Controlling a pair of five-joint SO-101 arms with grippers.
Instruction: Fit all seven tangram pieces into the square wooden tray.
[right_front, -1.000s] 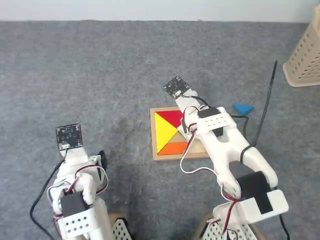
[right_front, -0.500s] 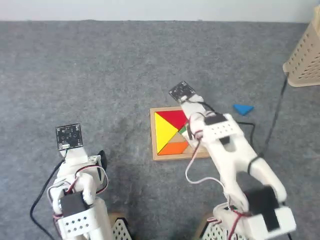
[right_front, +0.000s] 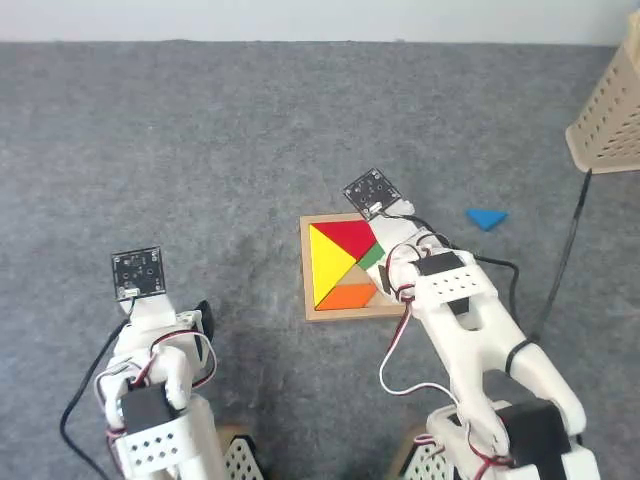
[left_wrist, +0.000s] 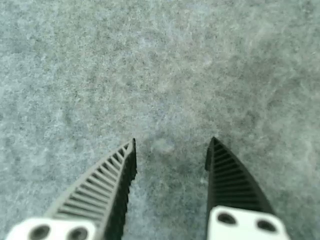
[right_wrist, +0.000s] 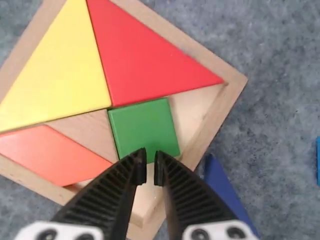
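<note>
My right gripper (right_wrist: 150, 167), jaws almost pressed together, hangs over the green square (right_wrist: 142, 125) in the tray (right_wrist: 232, 85). A blue triangle (right_front: 487, 217) lies at the tray's three o'clock. My left gripper (left_wrist: 170, 150) is spread.

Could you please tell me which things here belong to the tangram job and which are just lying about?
Job: wooden tray, yellow triangle, red triangle, green square, orange piece, light blue triangle, dark blue piece beside the tray.
Lying about: basket, black cable.

The right arm (right_front: 455, 290) covers the tray's (right_front: 304, 270) right side, and the right claw (right_wrist: 149, 167) half hides a blue piece (right_wrist: 221, 186).
</note>
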